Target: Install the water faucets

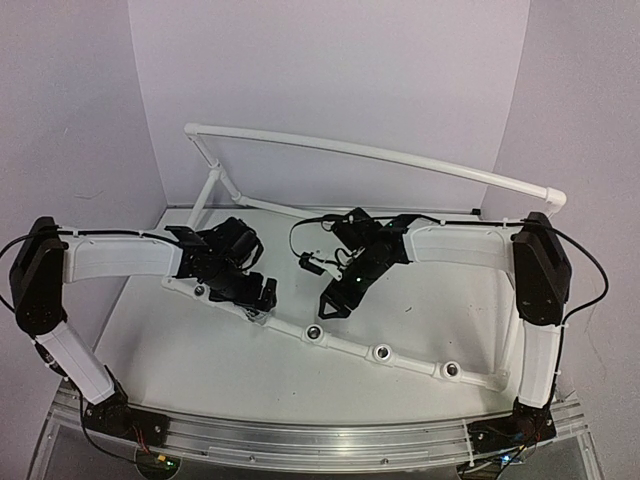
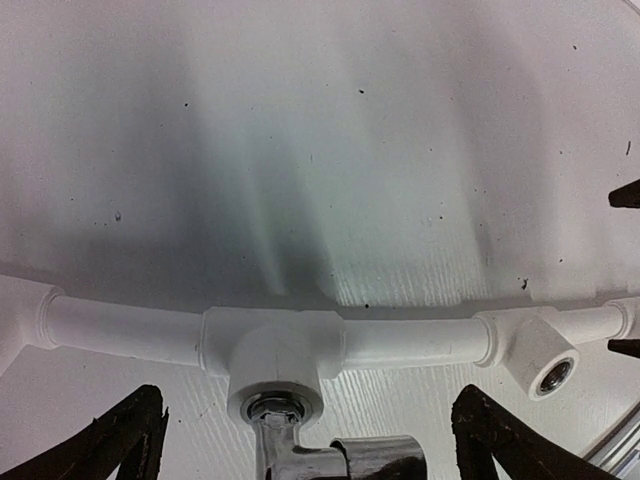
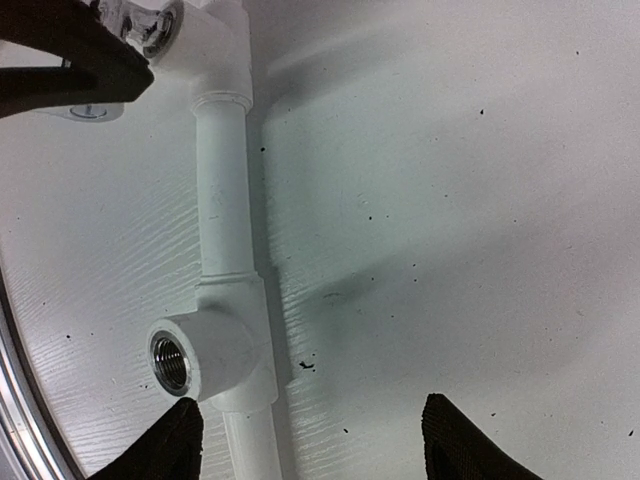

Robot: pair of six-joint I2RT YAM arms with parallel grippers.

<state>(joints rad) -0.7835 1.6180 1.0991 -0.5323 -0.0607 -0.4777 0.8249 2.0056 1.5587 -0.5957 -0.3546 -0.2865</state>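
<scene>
Left gripper point(image 2: 308, 400): spread wide, flanks faucet point(image 2: 300, 452), clear of it; stem sits in tee socket point(image 2: 275, 372) of white pipe point(image 2: 120, 330). Right gripper point(image 3: 312, 415): apart, empty, beside open socket point(image 3: 170, 360).

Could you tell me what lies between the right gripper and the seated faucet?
In the right wrist view, an empty threaded socket and bare white pipe separate the right gripper from the faucet.

white pipe frame point(image 2: 120, 330), silvery faucet point(image 2: 340, 458), white table point(image 2: 300, 150).
</scene>
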